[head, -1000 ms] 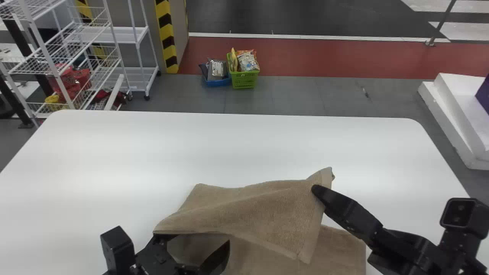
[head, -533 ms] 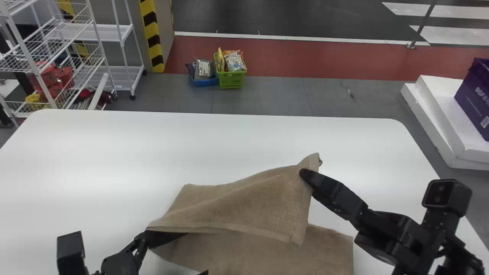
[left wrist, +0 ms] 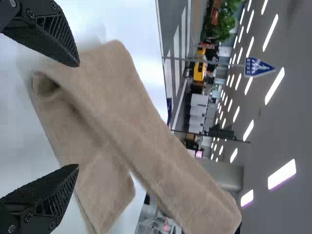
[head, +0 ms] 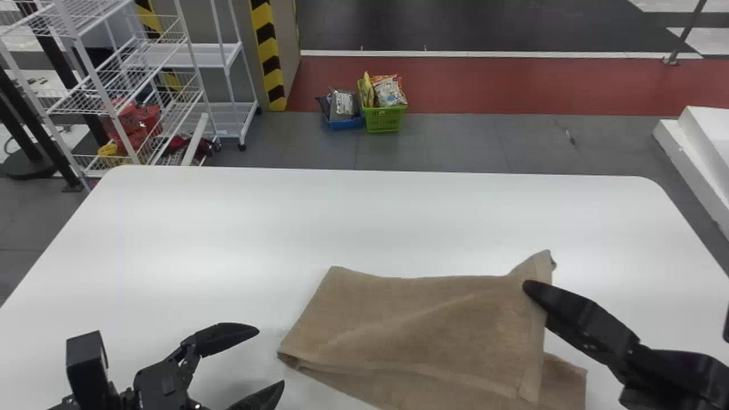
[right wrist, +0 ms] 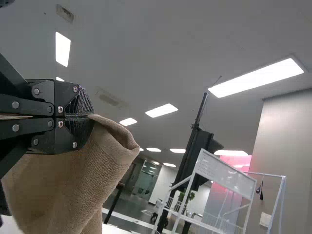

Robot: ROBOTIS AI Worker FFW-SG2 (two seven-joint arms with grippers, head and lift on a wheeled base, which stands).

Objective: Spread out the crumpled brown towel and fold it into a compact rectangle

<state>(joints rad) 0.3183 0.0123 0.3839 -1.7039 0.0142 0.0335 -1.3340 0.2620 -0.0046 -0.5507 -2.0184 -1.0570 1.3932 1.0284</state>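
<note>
The brown towel (head: pixel 421 330) lies partly folded over on the white table, its right far corner lifted by my right gripper (head: pixel 532 285). My right gripper (right wrist: pixel 90 116) is shut on that corner in the right wrist view, with cloth (right wrist: pixel 73 180) hanging below it. My left gripper (head: pixel 267 356) stands open over the table, left of the towel and apart from it. In the left wrist view, my left gripper (left wrist: pixel 78 114) has its fingers spread on either side of the towel's near-left part (left wrist: pixel 112 107), where a loose fold curls open.
The white table (head: pixel 228 228) carries the towel near its front edge. Beyond it stand a wire rack (head: pixel 114 97) at the far left, a green basket (head: pixel 384 119) and blue basket on the floor, and a white block (head: pixel 700 142) at right.
My left gripper has come out from under the towel's left edge and moved left. That edge has dropped lower. My right gripper still holds its corner, and the head view has swung about.
</note>
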